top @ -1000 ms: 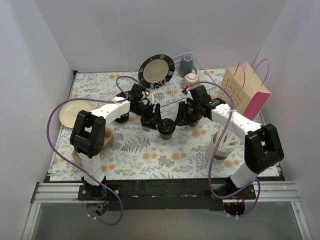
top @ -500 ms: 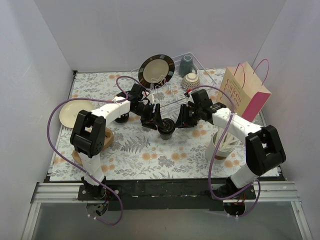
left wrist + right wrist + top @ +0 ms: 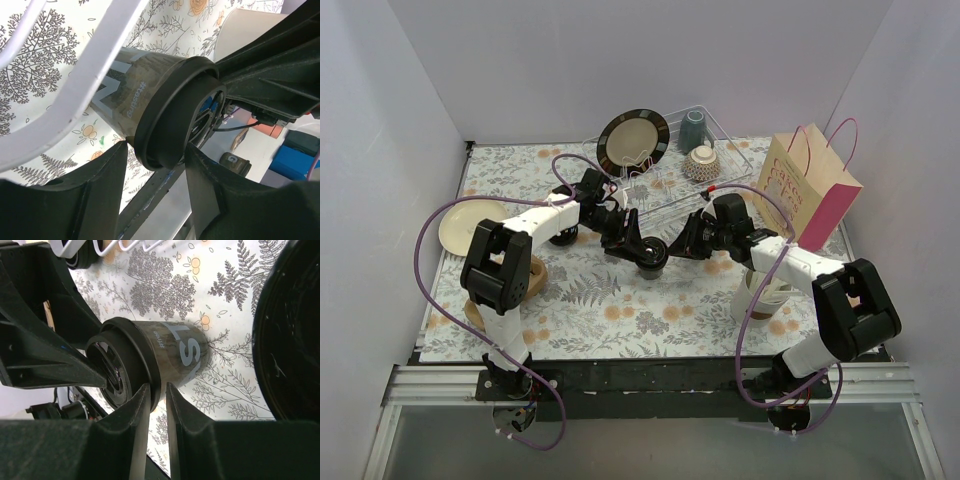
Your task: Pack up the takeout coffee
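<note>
While both low — left pincer (image 3: 156,149) astride one lidded cup (image 3: 131,95), right pincer (image 3: 158,391) alongside.

top view: coffee cup (image 3: 655,263) partly covered by left pincer (image 3: 645,252) | white stirrer cup (image 3: 756,302) partly behind right arm (image 3: 790,258) | left wrist: cup lettering crossed by white bar (image 3: 100,65); background fairly sharp | right wrist: black round object (image 3: 292,330) cut by frame edge; right pincer (image 3: 158,390) contact with lid (image 3: 132,355) unclear

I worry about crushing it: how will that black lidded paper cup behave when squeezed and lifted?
The lidded cup has a thin-looking paper wall, so it probably dents under a squeeze; its lid, which the left gripper clasps, seems stiffer. It tapers to a narrow base, so a high push might tip it. Weight unclear: lid hides the inside.
</note>
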Motion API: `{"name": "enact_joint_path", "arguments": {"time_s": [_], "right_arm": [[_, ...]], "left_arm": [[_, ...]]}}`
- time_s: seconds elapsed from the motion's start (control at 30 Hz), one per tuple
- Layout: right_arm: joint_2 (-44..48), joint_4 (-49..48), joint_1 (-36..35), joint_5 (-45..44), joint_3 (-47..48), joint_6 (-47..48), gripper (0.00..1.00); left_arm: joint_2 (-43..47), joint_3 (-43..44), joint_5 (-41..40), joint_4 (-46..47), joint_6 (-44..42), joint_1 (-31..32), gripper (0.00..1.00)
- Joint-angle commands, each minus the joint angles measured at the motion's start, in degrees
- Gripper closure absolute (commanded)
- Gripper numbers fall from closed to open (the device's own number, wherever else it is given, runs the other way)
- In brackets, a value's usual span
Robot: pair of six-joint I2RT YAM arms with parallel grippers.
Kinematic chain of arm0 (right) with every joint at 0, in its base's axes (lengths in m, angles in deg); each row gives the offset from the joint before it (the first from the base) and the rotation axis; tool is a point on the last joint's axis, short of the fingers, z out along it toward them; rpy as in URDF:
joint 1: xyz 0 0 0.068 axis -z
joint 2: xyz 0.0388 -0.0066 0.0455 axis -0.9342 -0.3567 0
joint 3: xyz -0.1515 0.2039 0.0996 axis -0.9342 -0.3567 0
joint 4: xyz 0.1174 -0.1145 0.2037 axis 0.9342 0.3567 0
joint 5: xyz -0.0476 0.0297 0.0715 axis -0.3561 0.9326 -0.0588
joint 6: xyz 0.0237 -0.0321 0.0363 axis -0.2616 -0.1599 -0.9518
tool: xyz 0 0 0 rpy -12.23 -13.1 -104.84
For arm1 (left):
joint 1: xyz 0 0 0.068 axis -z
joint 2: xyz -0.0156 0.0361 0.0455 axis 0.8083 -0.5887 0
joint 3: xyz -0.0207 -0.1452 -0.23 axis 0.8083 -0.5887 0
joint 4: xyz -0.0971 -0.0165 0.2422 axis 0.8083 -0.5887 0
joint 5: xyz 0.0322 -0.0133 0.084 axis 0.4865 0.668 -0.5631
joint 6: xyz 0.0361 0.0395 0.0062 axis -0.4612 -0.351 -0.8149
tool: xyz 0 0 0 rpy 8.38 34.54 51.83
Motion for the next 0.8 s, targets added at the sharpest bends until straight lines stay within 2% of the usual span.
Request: {"name": "enact_joint_path", "arguments": {"time_s": [0.0, 0.23, 0.43, 0.77], "right_arm": [[-1.0, -3.5, -0.8, 0.1, -4.5, -2.5, 0.76], [-3.3, 3.0, -1.4, -5.9, -4.3, 0.8, 0.78], [-5.4, 4.2, -1.9, -9.7, -6.6, 2.1, 0.78], [-8.8, 3.4, -3.0, -10.7, -7.9, 2.9, 0.79]], "left_arm": [[-7.6, -4.8, -16.2, -3.1, -4.5, 1.1, 0.54], [-8.2, -5.3, -16.7, -2.4, -4.0, 1.1, 0.56], [-9.0, -6.6, -17.6, -1.6, -3.3, 1.1, 0.57], [-9.5, -7.2, -19.6, -1.4, -2.9, 1.0, 0.58]]}}
